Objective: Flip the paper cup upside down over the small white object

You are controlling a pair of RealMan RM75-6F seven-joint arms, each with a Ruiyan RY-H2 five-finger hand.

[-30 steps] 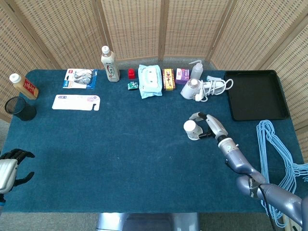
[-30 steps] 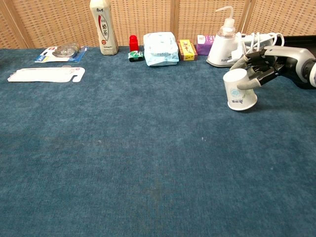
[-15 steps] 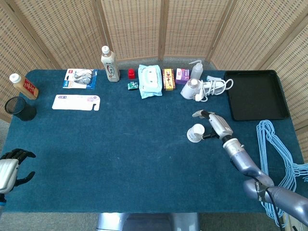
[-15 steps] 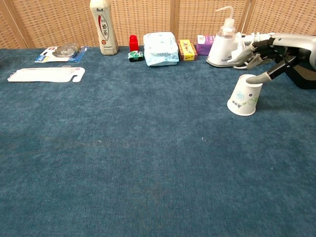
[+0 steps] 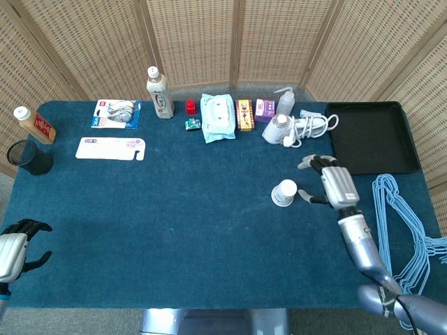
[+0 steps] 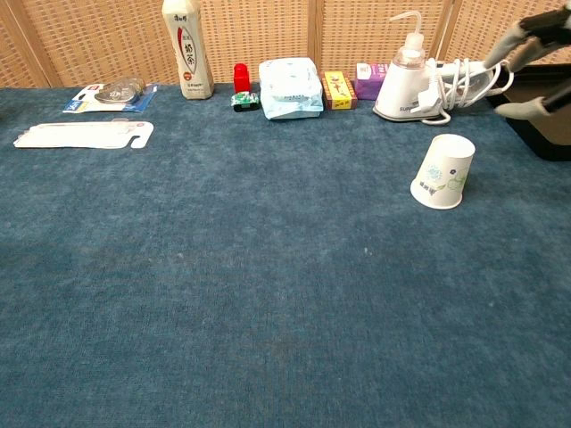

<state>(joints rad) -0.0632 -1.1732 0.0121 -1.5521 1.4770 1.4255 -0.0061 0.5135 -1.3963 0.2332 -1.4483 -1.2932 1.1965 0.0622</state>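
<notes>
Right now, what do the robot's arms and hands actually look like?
The right arm is a slim tube of glossy silver-blue metal with rounded joints. The right hand has a boxy silver back and dark grey fingers with pale tips. The left hand has a silver casing and black fingers.

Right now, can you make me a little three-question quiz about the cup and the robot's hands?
1. True or false: the right hand is holding the paper cup.
2. How does the cup stand? A) mouth up B) mouth down on the blue table C) inside the black tray
3. Fill in: the left hand is at the table's front ____ corner.

Key: 1 false, it is apart from the cup with fingers spread. 2 B. 3 left.
</notes>
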